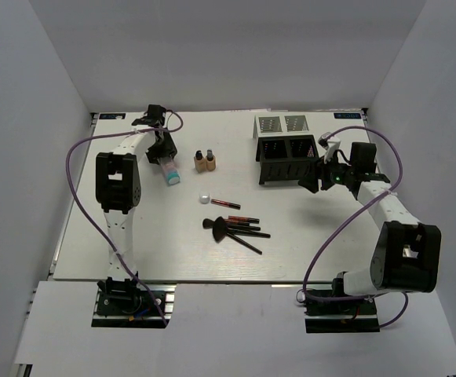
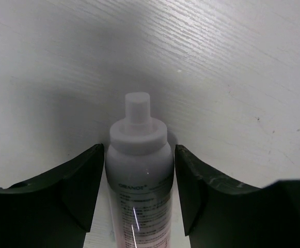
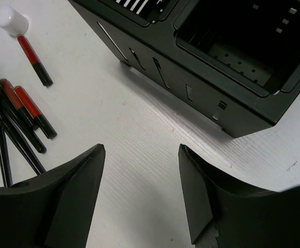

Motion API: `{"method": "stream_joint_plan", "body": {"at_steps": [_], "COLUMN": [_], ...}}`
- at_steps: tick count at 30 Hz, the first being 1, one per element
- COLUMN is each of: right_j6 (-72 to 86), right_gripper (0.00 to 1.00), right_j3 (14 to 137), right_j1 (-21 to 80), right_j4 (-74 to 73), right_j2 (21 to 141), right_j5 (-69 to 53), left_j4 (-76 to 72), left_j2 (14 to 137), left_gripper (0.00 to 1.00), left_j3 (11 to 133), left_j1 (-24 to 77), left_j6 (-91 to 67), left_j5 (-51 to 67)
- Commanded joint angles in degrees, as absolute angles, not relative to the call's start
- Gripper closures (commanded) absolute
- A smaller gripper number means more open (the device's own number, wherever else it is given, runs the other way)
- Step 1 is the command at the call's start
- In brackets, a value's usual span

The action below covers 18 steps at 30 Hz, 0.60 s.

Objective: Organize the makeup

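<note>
Bottle (image 2: 139, 178), clear with white cap, lies flat at the far left of the table (image 1: 133, 243), long axis running between the fingers of the left gripper (image 2: 139, 151), which is still closing on its sides; right gripper (image 3: 142, 151), well apart, gapes empty.

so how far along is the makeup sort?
Done: nothing yet; the box compartments that show look empty. In hand: the left claw straddles the clear bottle lying on the table, firm grip not confirmed; the right claw hangs open and empty by the box. Left: that bottle, two tan bottles, the white jar, pencils and brushes, all on the table.
</note>
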<state>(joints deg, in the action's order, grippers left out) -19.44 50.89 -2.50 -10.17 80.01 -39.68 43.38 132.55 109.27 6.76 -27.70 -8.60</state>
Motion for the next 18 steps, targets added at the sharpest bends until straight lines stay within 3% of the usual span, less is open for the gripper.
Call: {"method": "stream_joint_plan", "body": {"at_steps": [1,4,8,11,13,18], "right_j6": [-18.7,-18.5,-18.7,-19.1,-19.5,-21.8], "right_gripper": [0.35,0.35,0.35,0.36,0.38,0.65], "right_j3": [53.6,54.2,55.1,55.5,56.1,56.8], "right_j1": [-2.5,-2.4,-2.4,-2.4,-2.4,-2.4], "right_j4": [-8.2,-8.1,-8.3,-8.6,-9.7,-11.8], "right_j2": [80.9,82.2,83.0,83.3,83.4,83.0], "right_j5": [-41.1,-41.4,-41.5,-41.7,-42.4,-43.7], "left_j4": [45.0,45.0,45.9,45.9,45.0,34.9], "left_j2": [131.2,131.1,130.5,127.9,125.4,110.2], "left_gripper": [0.34,0.43,0.67,0.8,0.98,1.0], "left_j3": [109.7,109.1,109.2,107.6,106.4,96.7], "left_j1": [6.9,6.9,6.9,6.9,6.9,7.6], "left_j6": [-26.7,-26.6,-27.0,-27.0,-27.2,-24.3], "left_j5": [-8.4,-8.3,-8.0,-8.0,-7.5,-0.3]}}
